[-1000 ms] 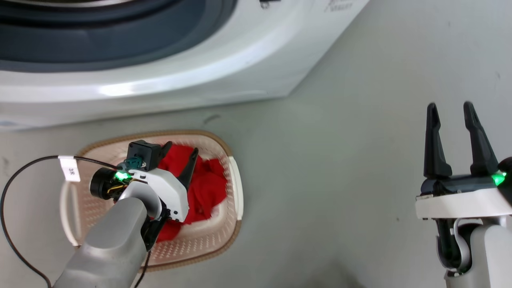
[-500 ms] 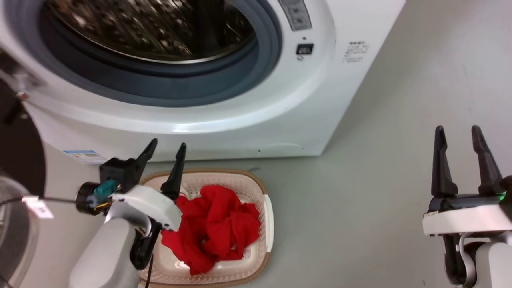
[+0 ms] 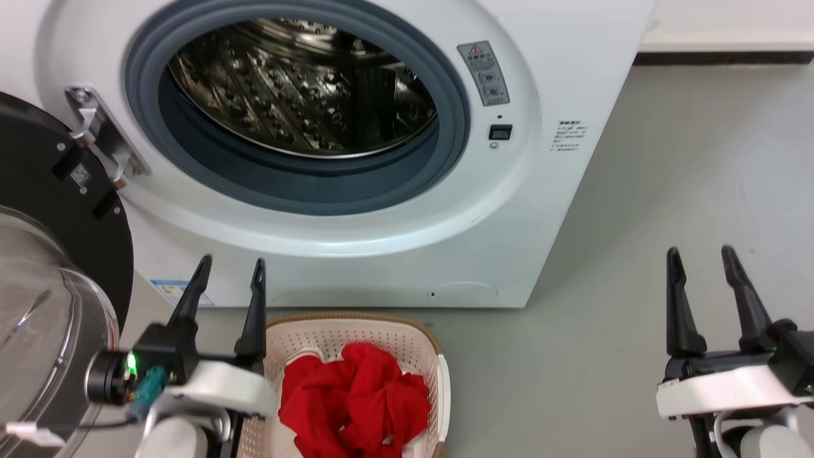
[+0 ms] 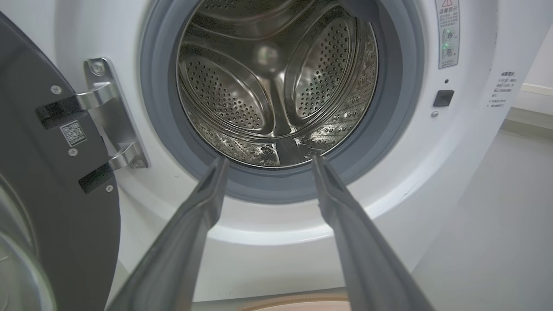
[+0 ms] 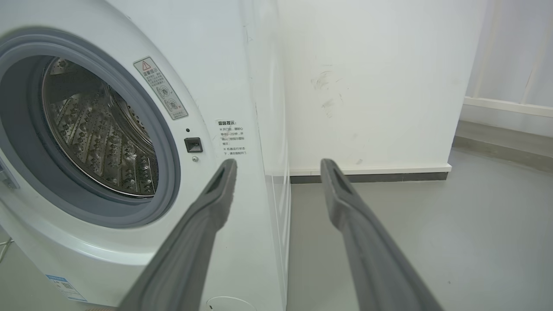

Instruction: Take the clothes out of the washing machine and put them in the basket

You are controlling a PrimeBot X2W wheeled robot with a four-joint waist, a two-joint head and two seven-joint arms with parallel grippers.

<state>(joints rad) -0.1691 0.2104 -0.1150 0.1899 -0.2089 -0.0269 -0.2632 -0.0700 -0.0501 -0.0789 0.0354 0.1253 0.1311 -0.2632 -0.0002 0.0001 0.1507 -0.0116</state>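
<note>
The white washing machine [image 3: 559,191] stands with its porthole open, and its steel drum [image 3: 299,89] shows bare metal in all three views [image 4: 276,86] [image 5: 99,134]. Red clothes [image 3: 356,404] lie bunched in the cream basket [image 3: 439,381] on the floor just in front of the washer. My left gripper [image 3: 230,270] is open and holds nothing; it hovers above the basket's left rim, pointing at the porthole [image 4: 265,162]. My right gripper [image 3: 699,257] is open and holds nothing, out over the floor to the right of the washer [image 5: 276,164].
The black-framed glass door [image 3: 44,267] hangs open at the left, close beside my left arm, on a metal hinge [image 4: 108,125]. Grey floor [image 3: 636,286] stretches to the right of the washer up to a white wall with a skirting board [image 5: 367,172].
The head camera has tilted up, so the porthole and drum come into view. My left gripper rose from the clothes in the basket, open, and now points at the washer. The clothes stay in the basket.
</note>
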